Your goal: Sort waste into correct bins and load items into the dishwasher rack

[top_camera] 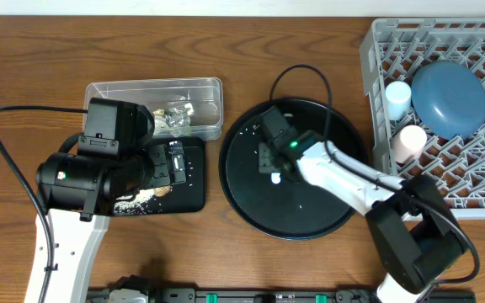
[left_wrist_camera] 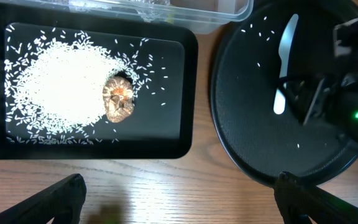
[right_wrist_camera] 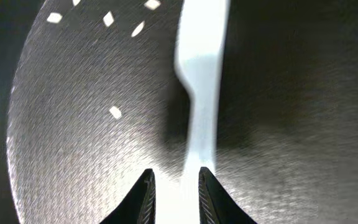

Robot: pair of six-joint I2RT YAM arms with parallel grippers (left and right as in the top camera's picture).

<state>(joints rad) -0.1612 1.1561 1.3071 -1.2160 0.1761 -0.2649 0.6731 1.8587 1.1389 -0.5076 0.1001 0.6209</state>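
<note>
Right wrist view: right gripper point(right_wrist_camera: 174, 177) fingertips straddle the white spoon point(right_wrist_camera: 201, 68) handle; pinched or not, I cannot tell. Left gripper point(left_wrist_camera: 185, 199) gapes wide, black tray point(left_wrist_camera: 190, 93) ahead.

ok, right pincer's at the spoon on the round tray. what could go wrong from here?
The right pincer straddles the spoon at its thin neck; a grip there could let it pivot or slip.
Loose rice grains lie on the round tray; dragging the spoon may scatter them.

text: none readable | labels/brands: none readable | numbers: none | signs: none | checked: overhead, left wrist, right wrist | note: right wrist view blurred up close
</note>
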